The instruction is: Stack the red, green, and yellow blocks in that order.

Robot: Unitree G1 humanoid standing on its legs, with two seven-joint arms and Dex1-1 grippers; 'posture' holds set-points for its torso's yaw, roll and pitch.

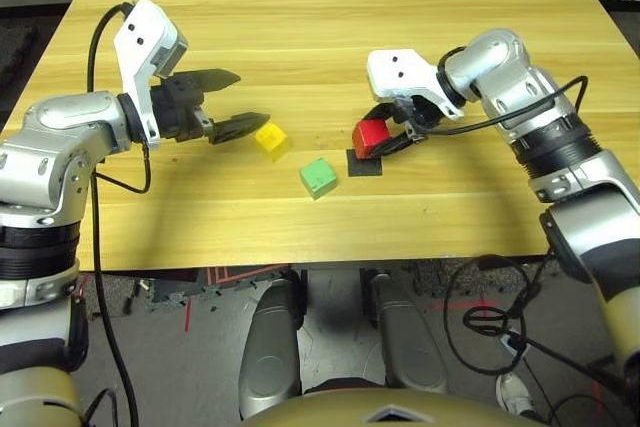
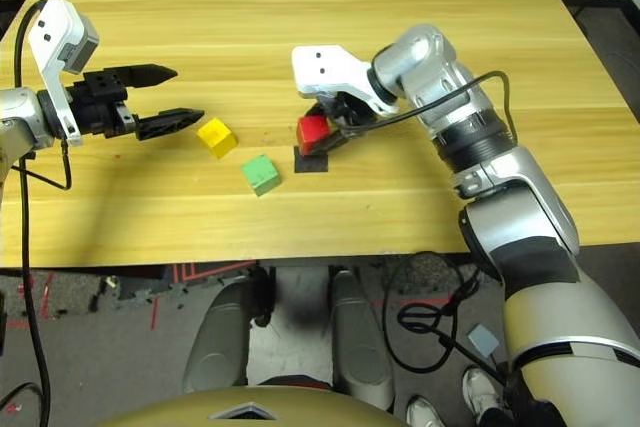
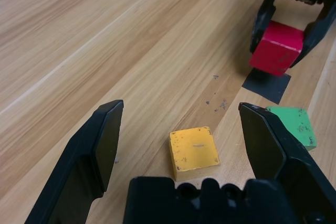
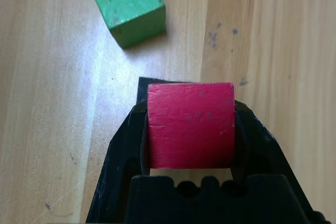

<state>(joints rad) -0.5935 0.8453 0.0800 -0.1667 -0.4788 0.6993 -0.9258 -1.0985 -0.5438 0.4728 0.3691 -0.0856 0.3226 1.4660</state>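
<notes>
The matte light-green cube [image 1: 319, 178], dark-specked, sits nearest on the desk [image 1: 300, 232]. Beyond it, the right claw [image 4: 191, 124] grips the scuffed red cube [image 4: 191, 125] by the black patch [image 1: 364, 164]; the wide-open, empty left claw [image 3: 181, 106] is near the chipped yellow cube [image 3: 194, 150].

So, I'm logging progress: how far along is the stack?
Nothing is stacked yet. In hand: the right gripper grips the red block by the black patch. Left: green and yellow, separate on the table.
</notes>
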